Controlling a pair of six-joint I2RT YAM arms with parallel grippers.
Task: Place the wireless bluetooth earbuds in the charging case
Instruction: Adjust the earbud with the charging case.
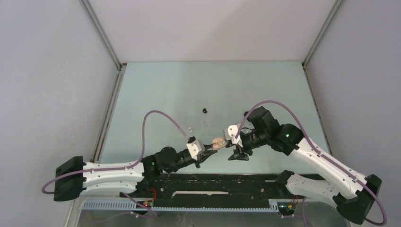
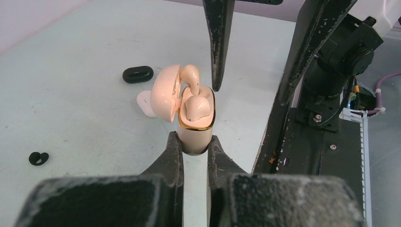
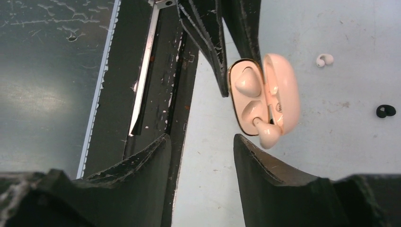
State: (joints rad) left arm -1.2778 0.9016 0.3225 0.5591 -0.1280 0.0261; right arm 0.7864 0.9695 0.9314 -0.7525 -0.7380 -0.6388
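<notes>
**Left arm** [image 1: 113, 170]: reaches from the near left corner of the worktop [image 1: 165, 90] toward the middle of its near edge. The left jaws are clamped on one end of the charging case.

**White earbud** [image 1: 189, 128]: loose on the worktop, just beyond the left wrist.

**Black earbud** [image 1: 204, 111]: loose near the worktop's centre, well apart from both sets of jaws.

**Charging case** [image 2: 195, 135]: pale pink with a gold rim, held near the middle of the near edge. Its lid [image 2: 165, 92] is swung open on the side toward the far edge. The long axis runs from the left jaws straight toward the right jaws.

**Seated pink earbud** [image 2: 195, 109]: bedded in the pocket nearer the left jaws.

**Raised pink earbud** [image 2: 190, 75]: in the pocket at the case's free end, tilted, its rounded end standing well above the rim.

**Right arm** [image 1: 326, 163]: comes in from the near right corner. The right jaws are parted and hold nothing. Their tips stand just beside the case's free end. The raised bud lies just ahead of one fingertip, not between the two. This is the nearer arm and the only free one. The coming move likely turns on pushing that bud down into its pocket.

**Writing**: no brand or label is readable. Small dark marks inside the lid, seen from the right wrist, may be print but are too small to tell.
</notes>
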